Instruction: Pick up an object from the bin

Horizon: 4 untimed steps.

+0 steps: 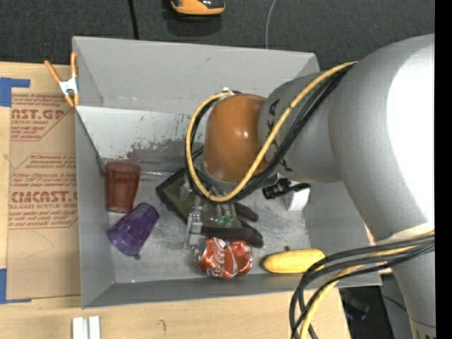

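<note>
Grey metal made up the bin [176,76]. At its left a red cup [121,186] sat close to the wall, and a purple cup [133,229] lay on its side just below it in the view, the 2 nearly touching. Further right, a dark slab [173,189] lay flat on the floor, partly hidden under the arm's orange cover [233,136].

The claw [205,224] hung below that cover, near the middle of the bin. Whether it was apart or together could not be told, and nothing could be seen clamped in it.

A crushed red can [224,257] lay just beside the claw, on the side toward the near wall and slightly to the right. Its long axis ran roughly across the view, left to right. That was probably the relation that mattered: the can was the nearest loose thing, so a grasp would likely need a small shift toward the near wall and a closing across the can's short width.

A dark brown piece [244,230] lay just right of the claw. Right again, a banana [293,261] rested by the near wall, close to the can but not touching it.
</note>
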Available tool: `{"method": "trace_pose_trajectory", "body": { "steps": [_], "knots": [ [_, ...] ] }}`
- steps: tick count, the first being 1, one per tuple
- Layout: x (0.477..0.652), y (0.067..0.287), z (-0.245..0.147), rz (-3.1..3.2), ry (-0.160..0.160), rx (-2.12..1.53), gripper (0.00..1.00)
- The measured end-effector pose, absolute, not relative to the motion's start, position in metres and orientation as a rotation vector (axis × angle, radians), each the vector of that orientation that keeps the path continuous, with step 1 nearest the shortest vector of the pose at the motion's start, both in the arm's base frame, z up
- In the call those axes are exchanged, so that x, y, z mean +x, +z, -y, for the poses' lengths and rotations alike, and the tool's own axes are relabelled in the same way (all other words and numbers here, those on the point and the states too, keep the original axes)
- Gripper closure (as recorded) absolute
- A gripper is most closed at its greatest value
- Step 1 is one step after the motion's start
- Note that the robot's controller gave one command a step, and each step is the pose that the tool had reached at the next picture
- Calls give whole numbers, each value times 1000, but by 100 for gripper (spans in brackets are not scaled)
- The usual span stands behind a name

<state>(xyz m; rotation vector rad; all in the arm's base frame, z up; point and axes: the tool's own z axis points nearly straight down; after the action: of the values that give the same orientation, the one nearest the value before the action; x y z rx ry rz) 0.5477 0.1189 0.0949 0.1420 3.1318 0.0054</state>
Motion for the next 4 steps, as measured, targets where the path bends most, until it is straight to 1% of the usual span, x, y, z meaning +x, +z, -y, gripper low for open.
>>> {"method": "trace_pose_trajectory", "body": {
  "steps": [1,2,3,4],
  "knots": [
    [561,68,-122,-3103,1,470,0],
    [536,71,-116,-3102,3,461,0],
    [555,69,-121,-3104,3,466,0],
    [538,72,-117,-3096,7,459,100]
  ]
}}
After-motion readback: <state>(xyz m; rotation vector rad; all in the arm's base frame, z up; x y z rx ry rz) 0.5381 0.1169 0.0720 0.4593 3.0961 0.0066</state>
